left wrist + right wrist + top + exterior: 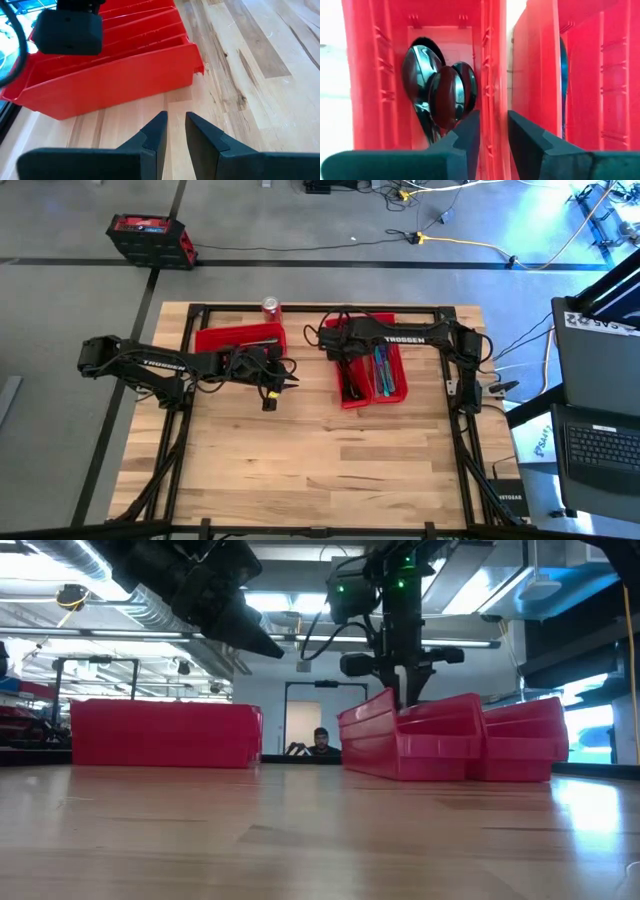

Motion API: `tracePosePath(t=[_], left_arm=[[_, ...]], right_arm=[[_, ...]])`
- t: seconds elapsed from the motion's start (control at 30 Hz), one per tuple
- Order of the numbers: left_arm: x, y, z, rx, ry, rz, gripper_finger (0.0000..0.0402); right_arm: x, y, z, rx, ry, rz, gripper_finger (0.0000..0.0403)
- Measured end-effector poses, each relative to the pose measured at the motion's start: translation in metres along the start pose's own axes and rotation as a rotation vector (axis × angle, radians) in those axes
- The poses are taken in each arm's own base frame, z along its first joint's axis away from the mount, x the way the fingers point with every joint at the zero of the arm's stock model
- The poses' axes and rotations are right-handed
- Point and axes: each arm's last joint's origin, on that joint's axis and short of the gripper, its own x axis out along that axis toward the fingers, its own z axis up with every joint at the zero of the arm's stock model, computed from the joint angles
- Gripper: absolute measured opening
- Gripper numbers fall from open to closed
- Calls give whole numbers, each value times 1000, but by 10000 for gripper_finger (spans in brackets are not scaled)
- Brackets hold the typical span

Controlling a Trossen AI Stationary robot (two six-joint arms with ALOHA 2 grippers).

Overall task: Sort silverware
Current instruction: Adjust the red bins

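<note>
Wood planking forms the table point(330, 450), on which everything is set. Largest among the containers is a wide red bin point(240, 340) placed near the far edge of the table, to the left of the narrow bins; its contents cannot be made out. A red soda can point(271, 307) is stood just behind this bin, toward the far edge.

Two narrow red bins point(372, 375) are set side by side, touching, to the right of the wide bin. In the left-hand narrow bin point(370, 90), dark spoons point(442, 95) are seen lying overlapped, bowls toward the end wall. In the right-hand narrow bin point(388, 372), blue-teal silverware point(380, 368) is laid lengthwise; the kind of piece cannot be told.

The right gripper point(492, 132) is positioned over the narrow bins, astride the two walls where they meet. Its fingers are parted by a small gap and nothing is grasped between them.

The left gripper point(175, 132) is held above bare table in front of the wide bin, with the narrow bins seen just ahead of it. Its fingers point(155, 135) are separated by a narrow gap and no item is held.

Beyond the table, a person point(320, 743) is visible in the low view.
</note>
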Motion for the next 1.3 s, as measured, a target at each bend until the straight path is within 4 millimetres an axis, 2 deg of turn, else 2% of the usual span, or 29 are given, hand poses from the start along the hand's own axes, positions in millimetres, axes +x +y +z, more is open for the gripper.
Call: tracePosePath(t=[0.33,0.57,0.7,0.8,0.93,1.3], left_arm=[[0,0,0,-32,0,0,56],[0,0,0,-41,-1,-1,56],[0,0,0,-43,-1,-1,56],[0,0,0,-44,-1,-1,56],[0,0,0,-44,0,-1,56],[0,0,0,-44,-1,-1,56]], right_arm=[[-27,-1,15,-19,-91,-12,81],[-36,23,26,-154,-136,248,81],[-38,28,27,-203,-126,320,81],[-35,34,28,-242,-131,375,81],[-20,39,25,-245,-126,433,81],[3,37,19,-218,-124,416,81]])
